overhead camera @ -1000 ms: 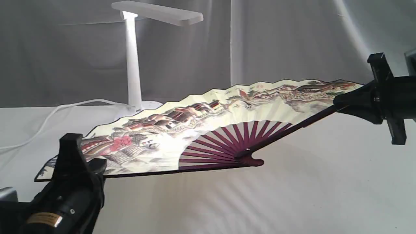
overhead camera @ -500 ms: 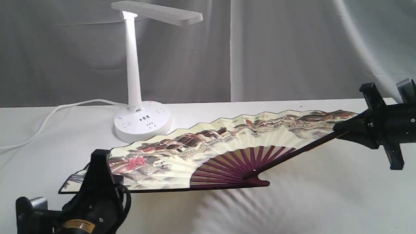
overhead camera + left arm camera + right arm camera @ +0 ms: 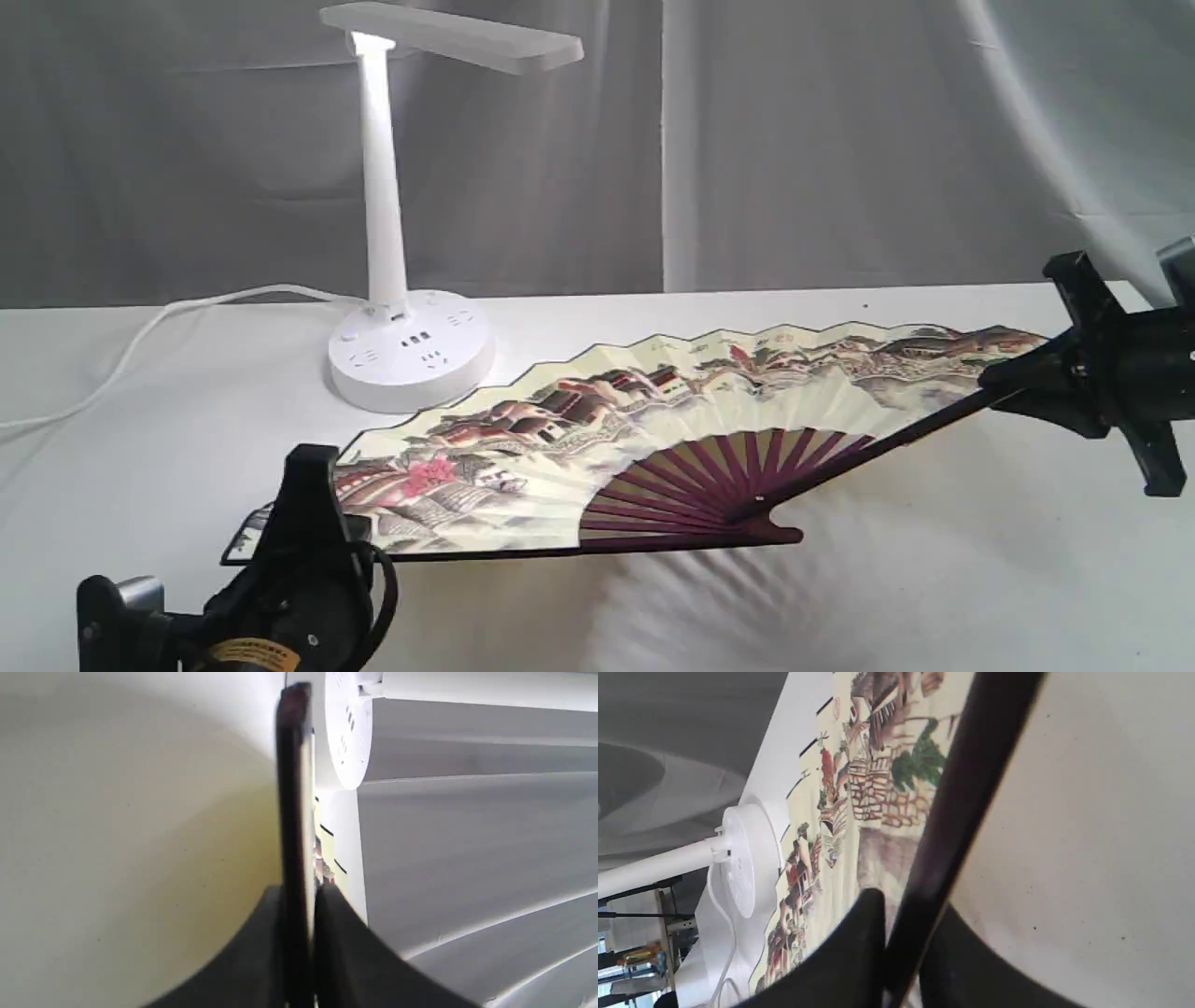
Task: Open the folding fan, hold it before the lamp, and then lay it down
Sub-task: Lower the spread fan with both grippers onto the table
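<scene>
Exterior view: I have the folding fan (image 3: 653,420) spread wide, low over the counter (image 3: 934,579), just in front of the lamp (image 3: 383,215). My left hand (image 3: 303,523) pinches one guard and my right hand (image 3: 1004,383) pinches the other.

Left wrist view: my fingers (image 3: 345,952) are pressed on the maroon guard, seen edge-on.

Right wrist view: the same pinch, on wood.

I judge the fan light and its pleated paper easy to tear, so I grip only the stiff guards.

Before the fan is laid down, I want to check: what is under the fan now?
Below the fan I see only the white table top and the fan's shadow. The table top right under the painted paper is covered.
</scene>
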Controlling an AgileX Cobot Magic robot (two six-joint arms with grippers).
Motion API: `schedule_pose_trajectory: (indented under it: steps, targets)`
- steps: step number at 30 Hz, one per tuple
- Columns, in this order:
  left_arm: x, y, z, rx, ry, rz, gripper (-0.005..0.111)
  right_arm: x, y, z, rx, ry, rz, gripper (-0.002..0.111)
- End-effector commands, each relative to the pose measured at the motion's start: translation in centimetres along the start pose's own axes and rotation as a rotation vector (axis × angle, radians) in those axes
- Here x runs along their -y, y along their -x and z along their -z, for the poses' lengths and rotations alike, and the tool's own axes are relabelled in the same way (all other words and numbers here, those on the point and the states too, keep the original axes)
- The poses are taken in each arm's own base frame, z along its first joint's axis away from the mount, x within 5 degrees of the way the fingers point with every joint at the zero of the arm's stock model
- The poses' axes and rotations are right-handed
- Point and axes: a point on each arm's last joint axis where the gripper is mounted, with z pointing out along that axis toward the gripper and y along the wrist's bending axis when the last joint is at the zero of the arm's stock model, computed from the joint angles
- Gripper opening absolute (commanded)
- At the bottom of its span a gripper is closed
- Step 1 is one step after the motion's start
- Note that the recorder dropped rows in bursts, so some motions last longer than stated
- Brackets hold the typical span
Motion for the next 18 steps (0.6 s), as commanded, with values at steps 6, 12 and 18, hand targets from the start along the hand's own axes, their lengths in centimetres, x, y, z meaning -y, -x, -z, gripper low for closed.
schedule_pose_trajectory:
  steps: [6, 12, 18]
  targets:
    - [0.5, -0.2, 0.0, -0.027, -0.040, -0.032, 0.006, 1.1, 0.5, 0.4, 0.037, -0.103, 0.093, 0.039]
    - [0.0, -0.3, 0.0, -0.047, 0.010, -0.032, 0.006, 1.3, 0.3, 0.4, 0.007, -0.122, 0.120, 0.049]
    - [-0.8, -0.6, -0.2, -0.065, 0.048, -0.109, 0.006, 1.5, -0.2, 0.5, -0.049, -0.156, 0.146, 0.050]
